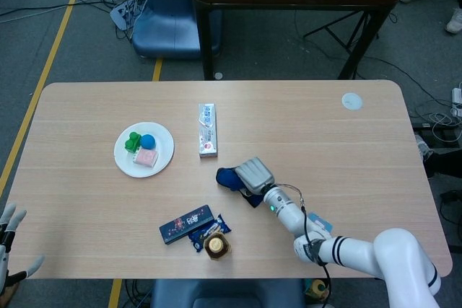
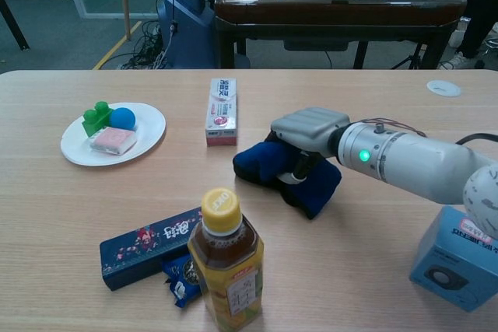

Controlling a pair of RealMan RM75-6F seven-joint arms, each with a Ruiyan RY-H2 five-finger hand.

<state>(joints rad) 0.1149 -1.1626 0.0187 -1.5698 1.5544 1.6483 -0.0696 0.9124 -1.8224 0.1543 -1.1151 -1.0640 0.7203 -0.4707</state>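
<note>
My right hand (image 1: pixel 253 174) (image 2: pixel 307 128) lies palm down on a dark blue cloth (image 1: pixel 227 177) (image 2: pixel 261 166) near the middle of the table. Its fingers curl into the bunched fabric and grip it. The cloth sits just below the toothpaste box (image 1: pixel 207 129) (image 2: pixel 222 111). My left hand (image 1: pixel 9 236) shows only in the head view, at the bottom left corner off the table's edge, with fingers spread and nothing in it.
A white plate (image 1: pixel 123 160) (image 2: pixel 152 118) with green, blue and pink pieces stands at the left. A yellow-capped tea bottle (image 2: pixel 226 266), a dark blue box (image 2: pixel 148 248) and a snack packet (image 2: pixel 180 276) sit near the front edge. A light blue box (image 2: pixel 459 258) is front right.
</note>
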